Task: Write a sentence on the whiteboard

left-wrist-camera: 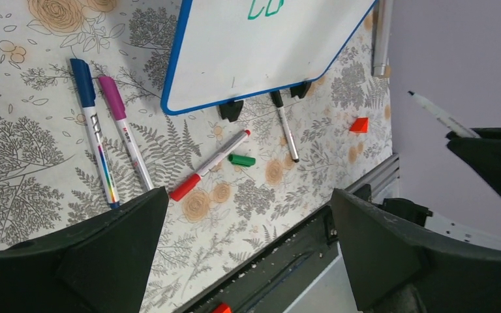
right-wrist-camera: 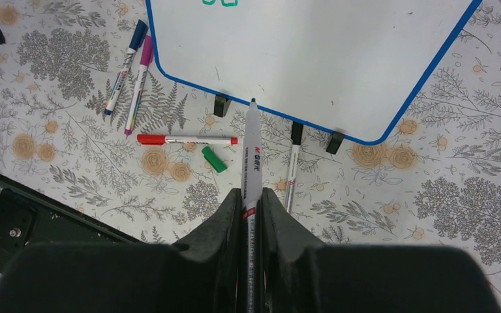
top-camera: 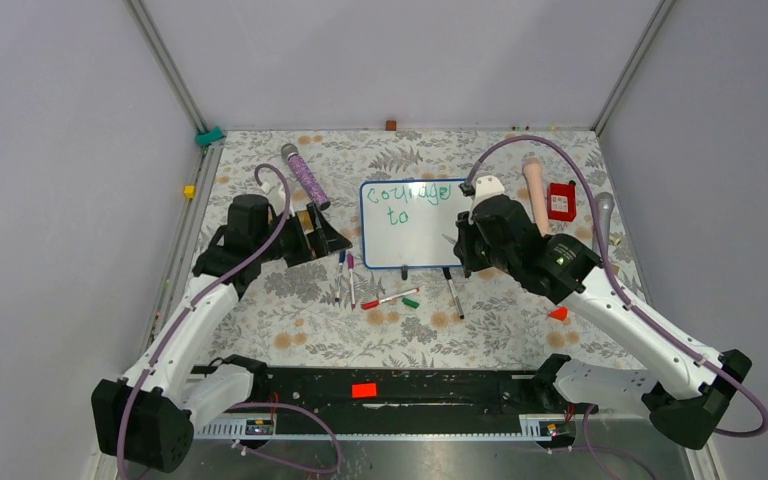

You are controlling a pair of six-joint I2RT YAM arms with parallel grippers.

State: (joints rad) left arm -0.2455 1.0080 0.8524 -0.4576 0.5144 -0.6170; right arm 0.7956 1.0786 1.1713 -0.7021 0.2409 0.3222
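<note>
The whiteboard [top-camera: 415, 240] stands on the floral table with its blue frame and two black clip feet. The sentence [top-camera: 410, 193] reads "courage" in green, with "to" [top-camera: 398, 217] below it. My right gripper [top-camera: 457, 244] is at the board's lower right and is shut on a white marker [right-wrist-camera: 252, 156]. The marker's tip points at the board's lower edge [right-wrist-camera: 300, 120]. My left gripper [top-camera: 326, 236] is left of the board, open and empty [left-wrist-camera: 248, 241]. The board's corner also shows in the left wrist view [left-wrist-camera: 235, 59].
In front of the board lie blue and magenta markers [top-camera: 345, 275], a red-capped marker [top-camera: 390, 298], a green cap [top-camera: 411, 301] and a black marker [top-camera: 454, 292]. An orange wedge [top-camera: 558, 313] lies right. A purple cylinder [top-camera: 304, 177], a pink handle [top-camera: 536, 195] and a red box [top-camera: 561, 201] lie at the back.
</note>
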